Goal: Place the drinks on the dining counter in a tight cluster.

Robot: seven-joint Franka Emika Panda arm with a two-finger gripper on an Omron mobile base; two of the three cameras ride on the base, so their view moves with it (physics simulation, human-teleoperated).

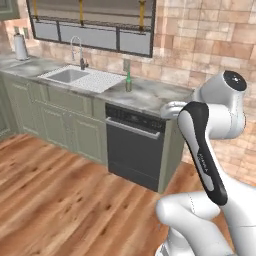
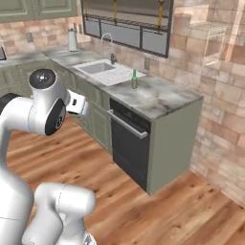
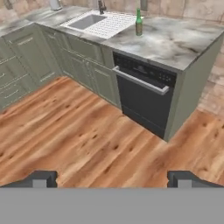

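Gripper (image 3: pixel 112 179) empty, fingers spread wide, hovering over wood floor (image 3: pixel 78 131), well short of kitchen counter (image 3: pixel 175 43). Dark green glass bottle (image 3: pixel 138 22) stands upright on counter top, about midway between front and back edges, just beside sink drainboard (image 3: pixel 114 25), above dishwasher (image 3: pixel 142 94). We judge step as approach to bottle. We'd close distance first, come in level at mid-body, keep jaws apart until they straddle glass, avoid faucet (image 1: pixel 77 50), then squeeze gently; slim bottle tips easily.
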